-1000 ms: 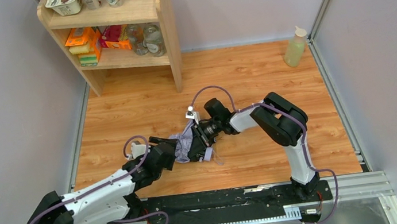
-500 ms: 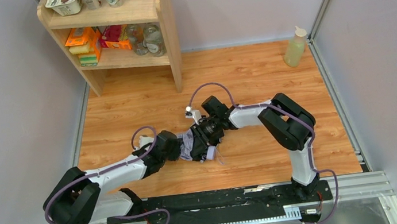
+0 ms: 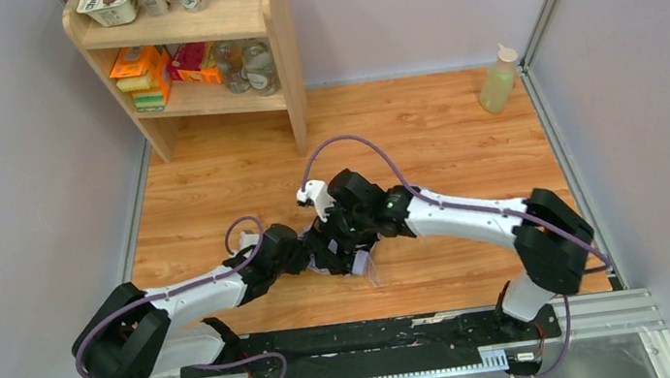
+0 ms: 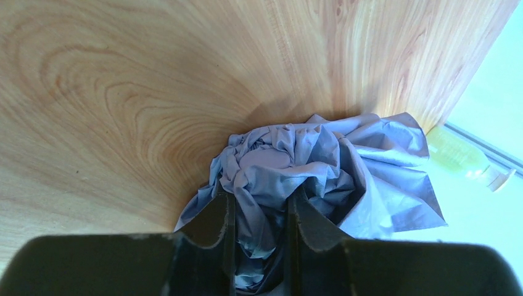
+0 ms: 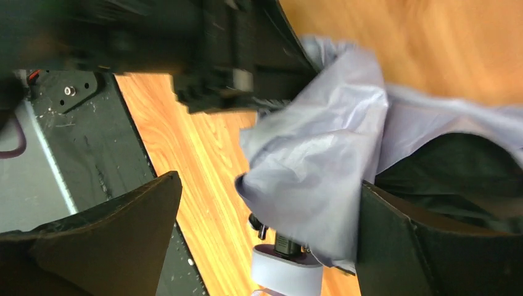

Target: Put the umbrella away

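The umbrella (image 3: 355,264) lies collapsed on the wooden floor between my two arms, its pale lilac canopy (image 4: 290,160) bunched up. My left gripper (image 4: 260,213) is shut on a fold of that fabric, which fills the narrow gap between its fingers. My right gripper (image 5: 265,240) stands wide open around the other end. Canopy fabric (image 5: 314,172) and the small lilac handle (image 5: 287,279) hang between its fingers, and the fabric lies against the right finger (image 5: 425,253). In the top view both grippers, left (image 3: 308,251) and right (image 3: 335,236), meet over the umbrella.
A wooden shelf unit (image 3: 285,49) with boxes, jars and cups stands at the back left. A pale green bottle (image 3: 498,80) sits in the back right corner, also seen as a yellow-green bottle (image 4: 459,157) beyond the fabric. The black base rail (image 3: 380,335) runs along the near edge.
My right gripper has opened wide and let go of the umbrella, and its elbow has swung out to the right. My left gripper moved in and closed on the canopy fabric.
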You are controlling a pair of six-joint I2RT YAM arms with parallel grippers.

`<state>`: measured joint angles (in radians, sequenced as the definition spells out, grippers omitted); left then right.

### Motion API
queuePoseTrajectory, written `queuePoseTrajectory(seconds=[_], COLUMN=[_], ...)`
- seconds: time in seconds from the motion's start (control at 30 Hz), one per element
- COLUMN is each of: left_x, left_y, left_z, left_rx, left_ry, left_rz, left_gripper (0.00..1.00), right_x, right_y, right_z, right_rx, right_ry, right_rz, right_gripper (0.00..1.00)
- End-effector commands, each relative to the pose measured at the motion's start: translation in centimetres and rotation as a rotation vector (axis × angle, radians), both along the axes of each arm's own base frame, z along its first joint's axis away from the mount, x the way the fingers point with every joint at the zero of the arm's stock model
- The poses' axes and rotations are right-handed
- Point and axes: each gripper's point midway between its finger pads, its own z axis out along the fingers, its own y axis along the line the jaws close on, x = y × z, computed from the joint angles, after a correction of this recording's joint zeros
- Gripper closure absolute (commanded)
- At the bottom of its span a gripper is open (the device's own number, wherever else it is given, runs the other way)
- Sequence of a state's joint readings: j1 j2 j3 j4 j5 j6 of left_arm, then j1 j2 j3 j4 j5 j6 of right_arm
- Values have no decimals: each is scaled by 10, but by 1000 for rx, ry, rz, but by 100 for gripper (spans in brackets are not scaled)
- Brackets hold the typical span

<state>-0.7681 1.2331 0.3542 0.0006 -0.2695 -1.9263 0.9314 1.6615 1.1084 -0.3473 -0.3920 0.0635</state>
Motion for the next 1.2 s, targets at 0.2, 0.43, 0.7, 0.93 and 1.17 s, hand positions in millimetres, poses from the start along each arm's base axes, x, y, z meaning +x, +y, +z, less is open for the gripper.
queuePoseTrajectory(seconds=[0.2,0.43,0.7,0.93,1.17], left_x=[-73,-75,-75,-77,-71], left_y=[39,35,44,45,44], left_z=[-59,-51,-42,-40,-26], left_rx=[186,137,120,117,98], left_ry=[306,313,270,274,240], left_rz=[-88,-71,-33,-34,-23], left_gripper=[100,100,100,100,100], right_x=[7,-4,-9,4,17], right_y=[11,0,-31,-33,-44], right_z=[-7,-68,-98,-96,-113], right_rx=[-145,-246,-287,-304,-426], right_ry=[-659,-634,-607,-642,-621], right_rz=[62,86,-5,-35,-95], right_gripper=[0,2,2,2,51])
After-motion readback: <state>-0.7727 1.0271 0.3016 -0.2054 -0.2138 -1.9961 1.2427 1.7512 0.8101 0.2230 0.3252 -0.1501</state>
